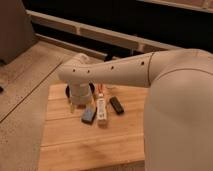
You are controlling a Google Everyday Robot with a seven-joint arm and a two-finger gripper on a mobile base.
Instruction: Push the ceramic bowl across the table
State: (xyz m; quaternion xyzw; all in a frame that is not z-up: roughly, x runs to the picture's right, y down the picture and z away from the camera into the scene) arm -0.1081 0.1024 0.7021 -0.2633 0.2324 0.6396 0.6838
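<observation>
The ceramic bowl (91, 89) is mostly hidden behind my wrist; only slivers of its dark rim show on either side, near the far edge of the table. My gripper (76, 102) hangs from the white arm (115, 70) that reaches in from the right. It points down at the near side of the bowl, well above the board. The table (75, 145) is a light bamboo board of long planks lying on the floor.
A flat dark blue-grey block (89, 115), a white tube-like object (102, 110) and a small black bar (116, 105) lie just near and right of the gripper. Speckled floor (22, 95) surrounds the board; a dark wall with rails (100, 35) runs behind.
</observation>
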